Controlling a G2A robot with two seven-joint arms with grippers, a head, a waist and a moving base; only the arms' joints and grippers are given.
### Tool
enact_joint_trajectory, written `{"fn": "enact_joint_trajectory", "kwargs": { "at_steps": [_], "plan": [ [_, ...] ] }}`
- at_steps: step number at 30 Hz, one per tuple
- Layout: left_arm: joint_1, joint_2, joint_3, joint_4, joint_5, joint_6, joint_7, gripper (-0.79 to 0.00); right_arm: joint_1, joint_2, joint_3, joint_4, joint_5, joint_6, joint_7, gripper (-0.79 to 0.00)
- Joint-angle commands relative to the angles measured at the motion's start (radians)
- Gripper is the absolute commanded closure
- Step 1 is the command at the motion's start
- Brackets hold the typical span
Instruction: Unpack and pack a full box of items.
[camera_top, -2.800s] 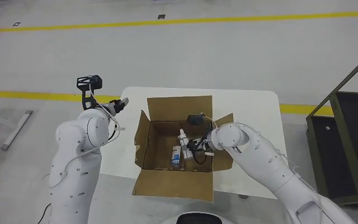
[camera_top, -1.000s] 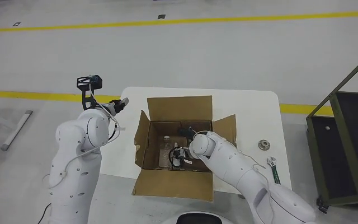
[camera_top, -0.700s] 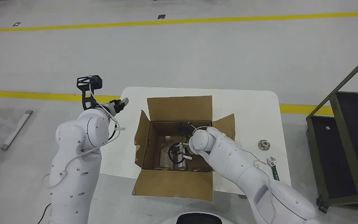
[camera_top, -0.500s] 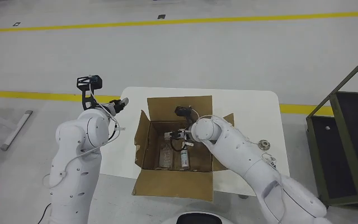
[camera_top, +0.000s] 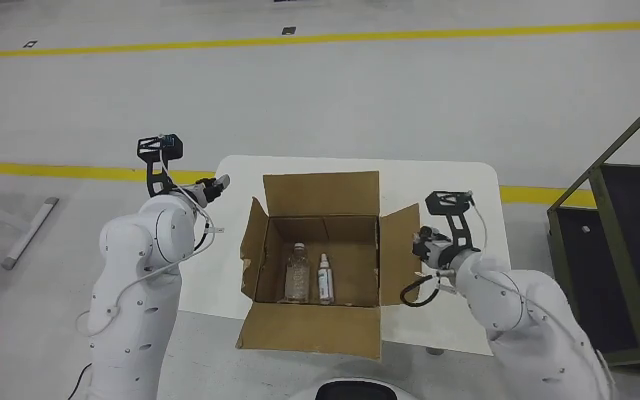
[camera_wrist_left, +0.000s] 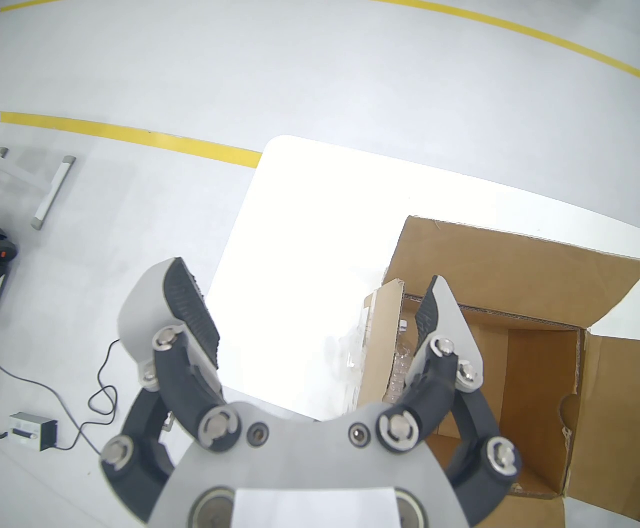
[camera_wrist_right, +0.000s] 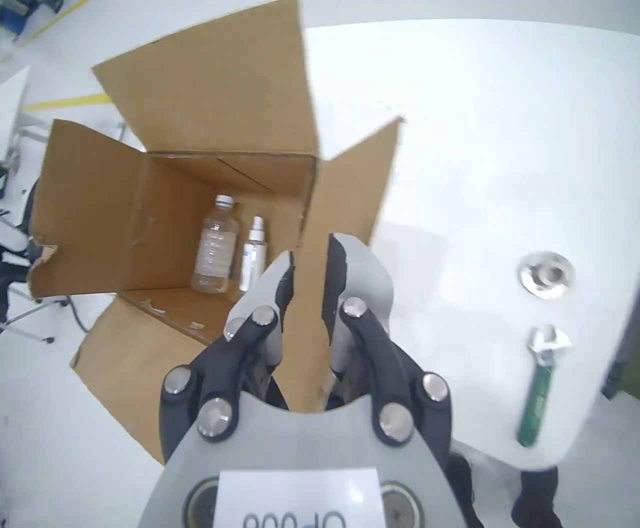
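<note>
Left gripper (camera_wrist_left: 306, 280) hangs near the left edge of the white surface (camera_top: 455, 185), its fingers wide apart and empty. In the middle stands an open cardboard box (camera_top: 320, 195) with its flaps spread. On its floor a clear bottle (camera_top: 296, 272) and a small white spray bottle (camera_top: 324, 278) lie side by side. Right gripper (camera_wrist_right: 309, 250) hangs by the box's right flap, fingers only slightly apart, holding nothing. Further right on the surface lie a round metal fitting (camera_wrist_right: 546, 275) and a green-handled wrench (camera_wrist_right: 539, 385)

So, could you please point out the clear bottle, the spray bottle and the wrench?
clear bottle (camera_wrist_right: 214, 250), right wrist view, middle of its body.
spray bottle (camera_wrist_right: 251, 262), right wrist view, its white body.
wrench (camera_wrist_right: 537, 400), right wrist view, green handle.
</note>
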Motion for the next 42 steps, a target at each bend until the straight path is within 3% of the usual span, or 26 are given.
{"fn": "enact_joint_trajectory", "kwargs": {
  "at_steps": [1,9,12,23,32,38,42],
  "plan": [
    [0.000,0.000,0.000,0.000,0.000,0.000,0.000,-0.785,-0.079,0.007,0.059,-0.046,-0.044,-0.002,0.025,0.000],
    [0.000,0.000,0.000,0.000,0.000,0.000,0.000,-0.785,-0.237,0.018,0.166,-0.095,-0.127,-0.038,0.027,0.000],
    [0.000,0.000,0.000,0.000,0.000,0.000,0.000,-0.785,-0.273,0.016,0.193,-0.102,-0.140,0.002,-0.001,0.000],
    [0.000,0.000,0.000,0.000,0.000,0.000,0.000,-0.785,-0.276,0.016,0.190,-0.098,-0.142,-0.003,-0.006,0.000],
    [0.000,0.000,0.000,0.000,0.000,0.000,0.000,-0.785,-0.356,0.026,0.166,-0.061,-0.552,-0.123,-0.274,0.000],
    [0.000,0.000,0.000,0.000,0.000,0.000,0.000,-0.785,-0.387,0.027,0.214,0.020,-0.610,-0.175,-0.402,0.000],
    [0.000,0.000,0.000,0.000,0.000,0.000,0.000,-0.785,-0.391,0.027,0.222,0.036,-0.628,-0.169,-0.405,0.000]
  ]
}}
